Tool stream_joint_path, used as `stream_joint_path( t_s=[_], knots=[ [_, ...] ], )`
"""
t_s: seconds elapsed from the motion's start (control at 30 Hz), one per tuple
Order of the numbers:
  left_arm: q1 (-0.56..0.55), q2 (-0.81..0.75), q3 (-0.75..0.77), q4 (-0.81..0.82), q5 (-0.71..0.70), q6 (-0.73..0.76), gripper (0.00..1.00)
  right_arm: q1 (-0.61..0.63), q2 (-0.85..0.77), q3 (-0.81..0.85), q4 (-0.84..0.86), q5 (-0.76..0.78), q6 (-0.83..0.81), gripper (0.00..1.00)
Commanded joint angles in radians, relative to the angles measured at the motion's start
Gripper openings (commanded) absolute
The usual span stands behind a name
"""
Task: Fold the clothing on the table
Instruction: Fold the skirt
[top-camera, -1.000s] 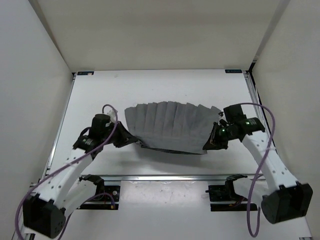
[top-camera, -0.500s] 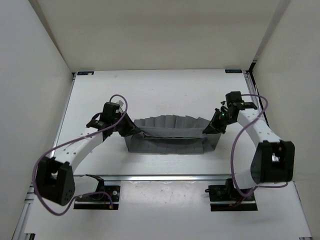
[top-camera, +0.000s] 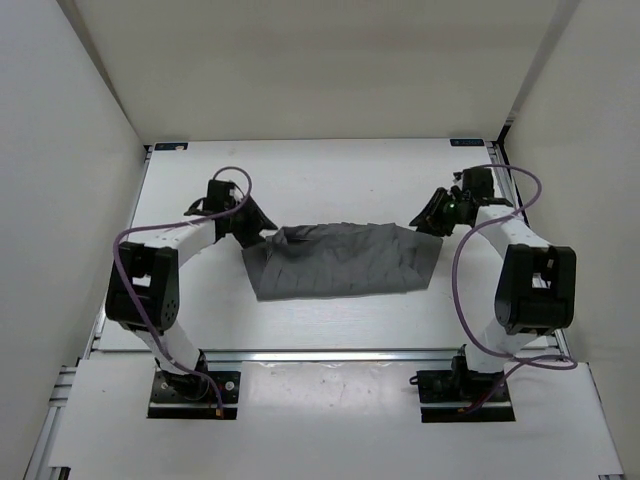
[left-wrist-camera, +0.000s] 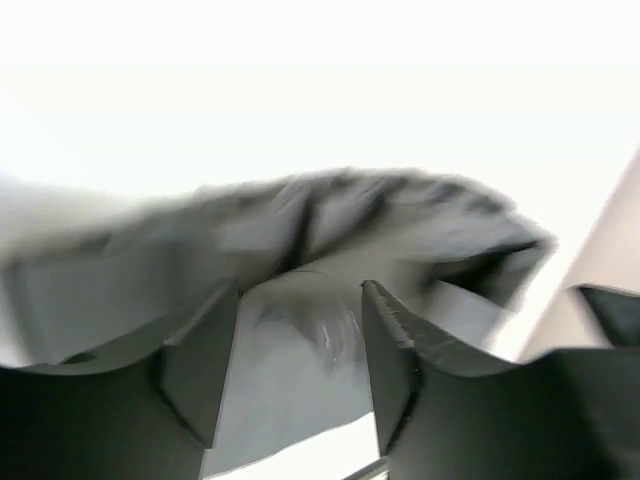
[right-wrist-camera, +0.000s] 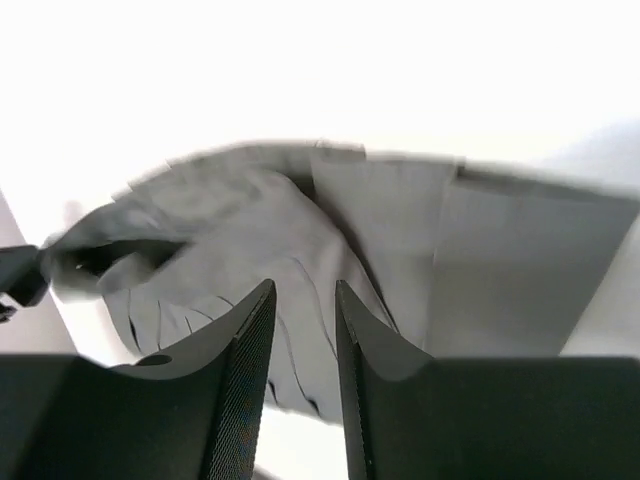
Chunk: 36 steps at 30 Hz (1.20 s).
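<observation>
first fold just landed. a second ago both grippers were pinched on the near corners of the fanned skirt (top-camera: 340, 265); half a second ago they were carrying that edge over toward the far side. now the skirt lies doubled, a wide band across the middle of the worktop (top-camera: 330, 175), well apart from every edge.

left gripper (top-camera: 262, 230) sits at the skirt's far-left corner. wrist view shows its fingers (left-wrist-camera: 200, 370) clearly apart with cloth lying beyond the gap, nothing clamped. i read it as released.

right gripper (top-camera: 425, 218) is at the far-right corner. its gap is narrower but parted, and the pleats show through it. it doesn't look to be holding anything either.

both wrist views are motion-blurred, so i can't tell whether a fingertip touches the fabric.

what it means: i'd call fold one done, front edge over back edge. the result isn't clean. the left end is bunched and wrinkled in the top view, and the right end lies flatter with the pleats mostly in line.

my guess at next: lift both grippers off, then take one end and fold it across sideways. the risk is that the rumpled left corner drags the top layer when the gripper pulls away. thin cloth like this will shift easily.
</observation>
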<state>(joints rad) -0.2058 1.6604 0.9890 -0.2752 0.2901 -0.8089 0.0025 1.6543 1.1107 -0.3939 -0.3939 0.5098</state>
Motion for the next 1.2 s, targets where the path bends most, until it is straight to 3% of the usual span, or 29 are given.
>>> stream_joint_path(
  t_s=[0.0, 0.07, 0.2, 0.27, 0.33, 0.4, 0.5, 0.7, 0.93, 1.07, 1.17],
  knots=[
    [0.046, -0.005, 0.135, 0.157, 0.128, -0.056, 0.64, -0.032, -0.108, -0.064, 0.351, -0.048, 0.056, 0.36],
    [0.054, -0.011, 0.195, 0.145, 0.138, -0.056, 0.64, -0.012, -0.148, -0.052, 0.341, 0.008, 0.029, 0.35],
    [0.017, -0.097, 0.137, 0.056, 0.057, 0.039, 0.55, 0.102, -0.165, 0.069, 0.044, 0.160, -0.118, 0.37],
    [-0.044, -0.147, 0.076, 0.025, 0.018, 0.071, 0.43, 0.152, -0.136, 0.116, -0.069, 0.165, -0.158, 0.37],
    [-0.102, -0.210, 0.011, 0.010, -0.031, 0.111, 0.12, 0.183, -0.114, 0.117, -0.175, 0.164, -0.197, 0.34],
    [-0.158, -0.257, -0.088, 0.031, -0.041, 0.114, 0.00, 0.214, -0.096, 0.089, -0.197, 0.146, -0.203, 0.27],
    [-0.202, -0.283, -0.192, 0.090, -0.029, 0.097, 0.00, 0.244, -0.068, 0.020, -0.172, 0.083, -0.180, 0.17],
    [-0.205, -0.196, -0.242, 0.080, -0.138, 0.134, 0.00, 0.254, 0.077, -0.011, -0.171, 0.063, -0.165, 0.14],
    [-0.192, -0.154, -0.294, 0.007, -0.240, 0.169, 0.00, 0.225, 0.289, 0.155, -0.267, 0.059, -0.200, 0.13],
    [-0.178, -0.091, -0.215, 0.010, -0.255, 0.191, 0.00, 0.222, 0.349, 0.270, -0.243, 0.075, -0.220, 0.13],
    [-0.167, 0.010, -0.109, -0.024, -0.229, 0.223, 0.00, 0.196, 0.300, 0.297, -0.188, 0.072, -0.231, 0.13]
  ],
)
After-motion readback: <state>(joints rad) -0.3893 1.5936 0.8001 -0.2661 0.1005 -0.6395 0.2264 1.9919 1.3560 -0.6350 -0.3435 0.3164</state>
